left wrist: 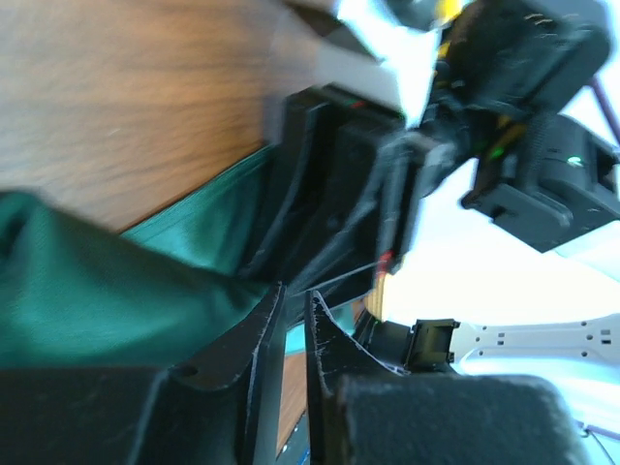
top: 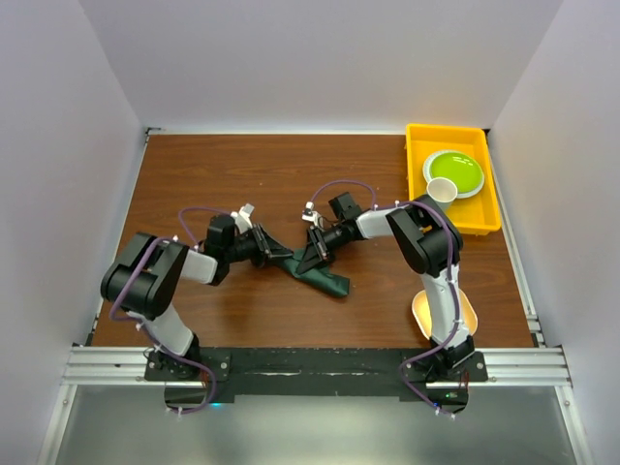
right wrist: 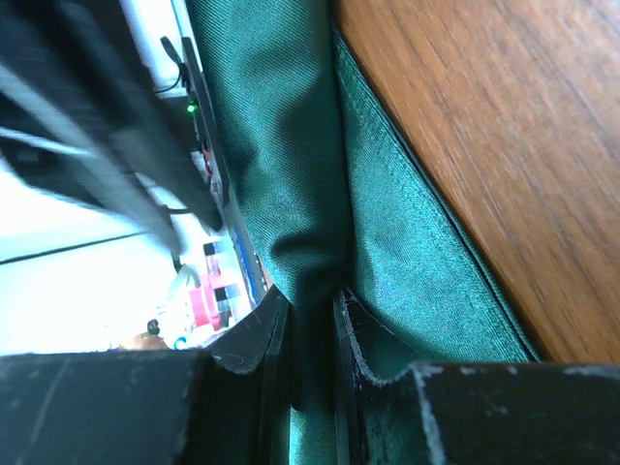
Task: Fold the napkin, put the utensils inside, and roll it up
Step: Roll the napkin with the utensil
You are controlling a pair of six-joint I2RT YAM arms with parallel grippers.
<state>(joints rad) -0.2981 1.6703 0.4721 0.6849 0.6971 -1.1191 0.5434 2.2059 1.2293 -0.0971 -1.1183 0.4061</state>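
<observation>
The dark green napkin (top: 325,280) lies bunched on the wooden table between my two grippers. My right gripper (top: 313,258) is shut on a fold of it; in the right wrist view the cloth (right wrist: 291,145) runs down between the fingertips of the gripper (right wrist: 310,298). My left gripper (top: 279,254) is at the napkin's left end. In the left wrist view its gripper (left wrist: 295,291) has the jaws almost together, and the cloth (left wrist: 87,291) lies against the left finger (left wrist: 254,339). The right gripper body fills the space just beyond. The spoon is out of view.
A yellow tray (top: 418,145) at the back right holds a green plate (top: 455,170) and a white cup (top: 442,189). A pale orange plate (top: 420,315) lies by the right arm's base. The two grippers are almost touching.
</observation>
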